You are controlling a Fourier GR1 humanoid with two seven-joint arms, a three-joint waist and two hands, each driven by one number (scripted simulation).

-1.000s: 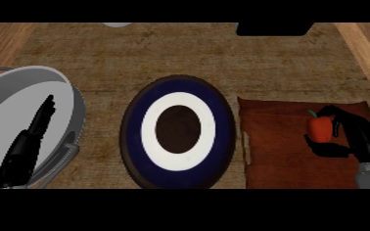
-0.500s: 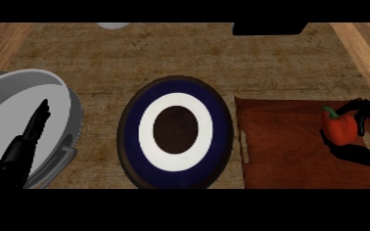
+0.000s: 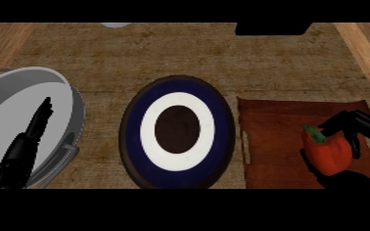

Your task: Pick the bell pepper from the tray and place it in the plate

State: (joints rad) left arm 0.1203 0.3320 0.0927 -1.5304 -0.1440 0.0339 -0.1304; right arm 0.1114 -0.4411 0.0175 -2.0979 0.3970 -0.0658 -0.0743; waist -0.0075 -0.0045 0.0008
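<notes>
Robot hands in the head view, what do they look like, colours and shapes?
Both hands are black. The left hand shows at the view's left as a long, narrow dark shape tapering to slim fingers. The right hand shows at the right edge as a bulkier black shape with thick, rounded fingers. No cables or markings can be made out on either, and the forearms are barely in view.
</notes>
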